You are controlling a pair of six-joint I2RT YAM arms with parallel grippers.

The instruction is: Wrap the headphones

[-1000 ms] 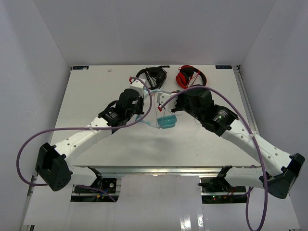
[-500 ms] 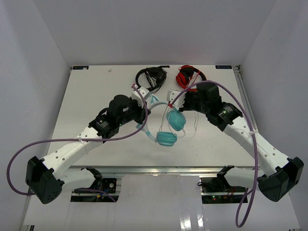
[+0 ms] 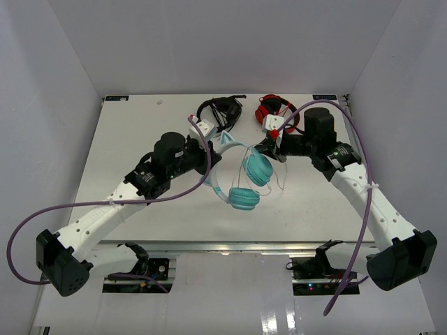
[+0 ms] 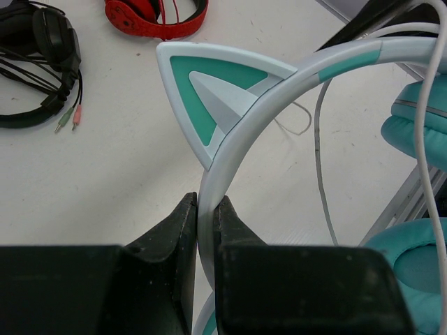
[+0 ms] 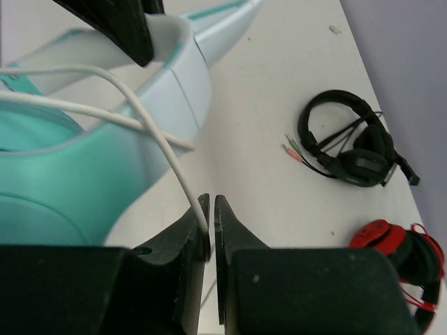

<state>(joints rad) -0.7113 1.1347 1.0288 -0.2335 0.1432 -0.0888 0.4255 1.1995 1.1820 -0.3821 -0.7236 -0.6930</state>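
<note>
We find the teal headphones near the middle of the table, between the two arms and about midway between the far edge and the near one. The pale headband arches from the left arm's side toward the right. One cat ear stands on it just beyond the left gripper's hold. That gripper is clamped on the headband, with one finger pressed flat against each face of the band. Both ear cups lie on the near side of the band, one cup farther from the near edge than the other. We cannot tell whether they rest on the surface or hang above it.

The white cable crosses in front of the headband and runs down into the right gripper. Its fingers are drawn together to a thin slit and pinch the cable there. In the top view that gripper sits just beside the right end of the headband, on the far side of the cups. More cable loops loosely to the right of the cups.

The black headphones lie at the far edge near its middle, their two small plugs showing on the surface. The red headphones lie just to their right along the same edge. Both are apart from the teal set.
</note>
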